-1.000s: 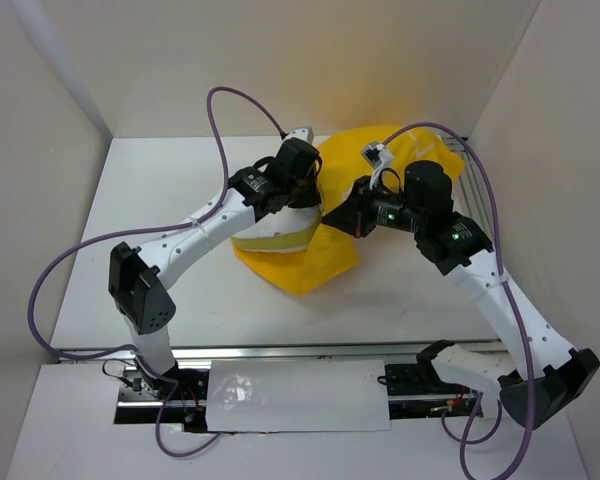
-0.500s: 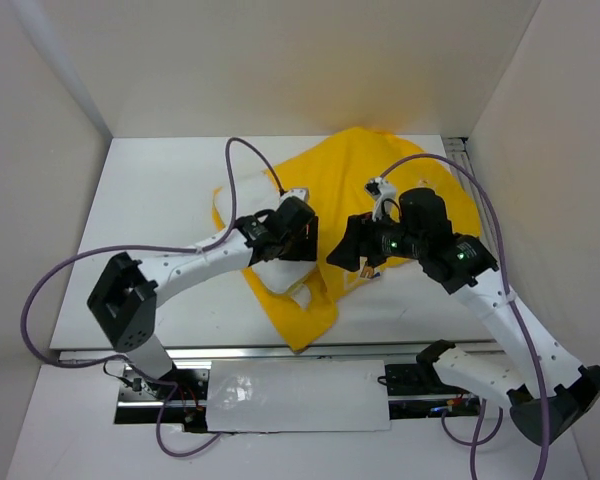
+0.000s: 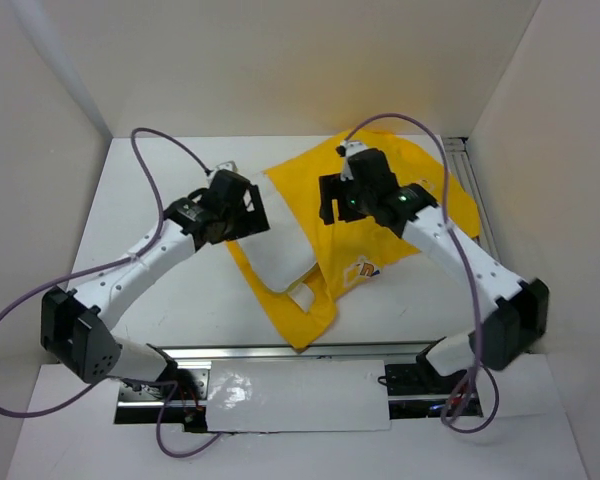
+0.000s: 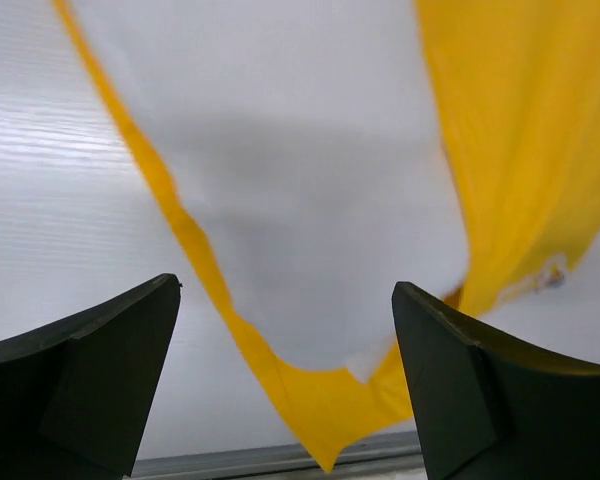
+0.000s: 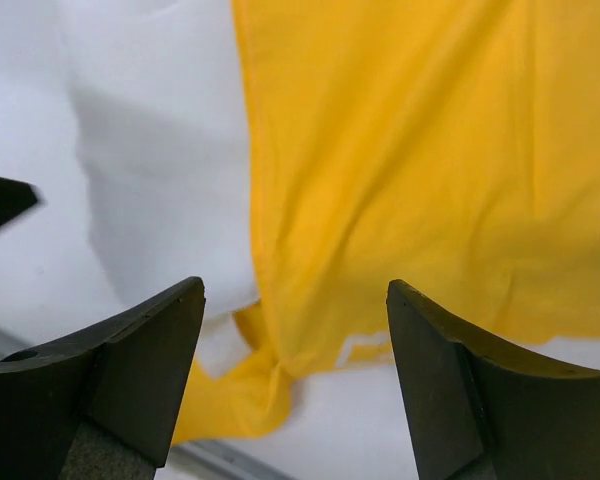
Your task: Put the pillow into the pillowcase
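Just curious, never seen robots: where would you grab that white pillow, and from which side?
Probably take the pillow by its bare white left part, which shows outside the yellow pillowcase. Come from above on the left with wide jaws: it lies flat there, uncovered, while its right side is hidden under the fabric.

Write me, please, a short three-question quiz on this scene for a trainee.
1. True or false: the left gripper holds the pillow.
2. The pillowcase is: A) hanging from an arm; B) spread on the table; C) folded small.
3. Fill in: the right gripper is ____.
Key: 1 false; 2 B; 3 open.
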Tool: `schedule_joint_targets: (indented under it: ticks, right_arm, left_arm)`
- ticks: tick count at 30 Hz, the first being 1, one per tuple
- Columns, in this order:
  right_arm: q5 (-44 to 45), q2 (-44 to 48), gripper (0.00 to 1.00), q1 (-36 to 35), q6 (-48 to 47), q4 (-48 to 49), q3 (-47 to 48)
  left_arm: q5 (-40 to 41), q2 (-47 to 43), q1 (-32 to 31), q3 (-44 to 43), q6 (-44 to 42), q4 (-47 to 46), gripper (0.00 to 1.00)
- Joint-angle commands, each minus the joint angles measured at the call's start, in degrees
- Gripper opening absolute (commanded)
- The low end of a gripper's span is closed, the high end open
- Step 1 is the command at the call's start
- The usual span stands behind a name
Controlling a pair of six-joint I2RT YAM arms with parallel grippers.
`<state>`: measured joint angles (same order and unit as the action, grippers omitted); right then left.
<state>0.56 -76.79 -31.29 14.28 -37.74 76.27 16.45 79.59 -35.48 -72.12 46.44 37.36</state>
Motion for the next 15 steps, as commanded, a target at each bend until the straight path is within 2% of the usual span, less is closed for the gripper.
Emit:
schedule_joint_targets:
  ticks: [1, 3, 5, 8, 12, 15]
  right_arm:
    - [7.16, -9.93, 0.8, -2.29, -6.36, 7.22, 6.59]
    - [9.36, -18.33, 0.8, -2.99, -9.09, 8.72, 12.39]
    - [12.87, -24.08, 0.8, -2.99, -10.84, 9.26, 19.05]
    - [16.22, -33.58, 0.8, -2.38, -10.86, 9.79, 24.0]
    - [14.3, -40.0, 0.8, -1.85, -9.38, 9.53, 23.14]
    - [12.11, -40.54, 0.8, -1.85, -6.04, 8.91, 17.28]
  left_arm:
    - [-3.17, 1.7, 9.01, -3.45, 0.94, 2.45, 1.0]
    - [-6.77, 4.16, 14.01, -4.17, -0.38, 0.7, 1.0]
    - [-11.06, 5.74, 16.4, -4.69, -1.69, -1.4, 1.0]
    - [-13.45, 8.47, 19.4, -4.18, -2.4, -3.26, 1.0]
    - [-12.94, 9.62, 20.72, -3.64, -3.8, -3.26, 1.0]
    - [-13.45, 9.62, 22.3, -2.51, -5.21, -3.26, 1.0]
